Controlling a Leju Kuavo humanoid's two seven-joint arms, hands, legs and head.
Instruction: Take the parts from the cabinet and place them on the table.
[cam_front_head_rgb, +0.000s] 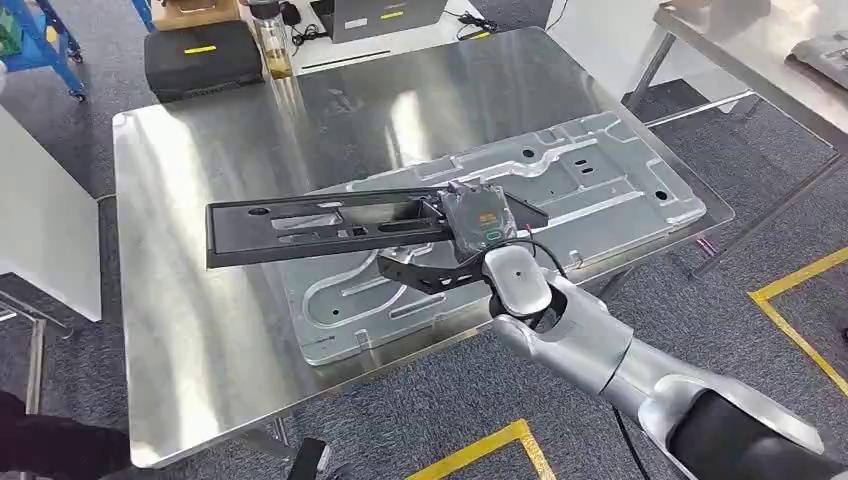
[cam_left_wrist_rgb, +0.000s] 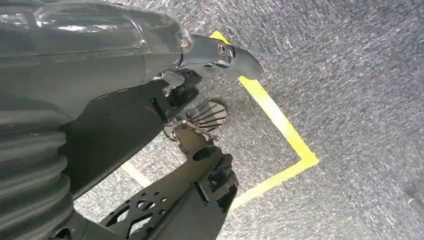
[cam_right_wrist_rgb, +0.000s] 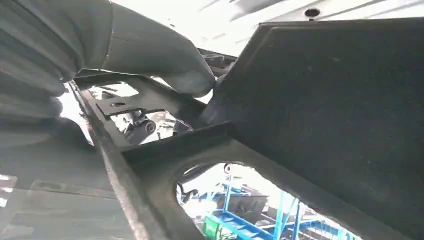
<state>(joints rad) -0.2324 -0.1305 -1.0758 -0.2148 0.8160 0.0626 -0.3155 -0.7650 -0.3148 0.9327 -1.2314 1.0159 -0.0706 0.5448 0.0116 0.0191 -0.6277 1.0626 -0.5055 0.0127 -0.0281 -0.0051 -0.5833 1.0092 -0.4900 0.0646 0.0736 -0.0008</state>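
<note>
The right hand (cam_front_head_rgb: 478, 222) grasps the black part (cam_front_head_rgb: 330, 228) at one end, thumb (cam_right_wrist_rgb: 165, 60) clamped over its rim, so the long bar juts out level above the table (cam_front_head_rgb: 190, 330). It hangs over the silver panel (cam_front_head_rgb: 590, 180) already lying there, not yet set down. Bare steel lies beyond the panel's far side, toward the part's free end: room to land it, I'd say. The panel's own end stops short of the table's edge. The left hand (cam_left_wrist_rgb: 220, 52) hangs over the floor, holding nothing; whether its fingers are curled, I cannot tell.
</note>
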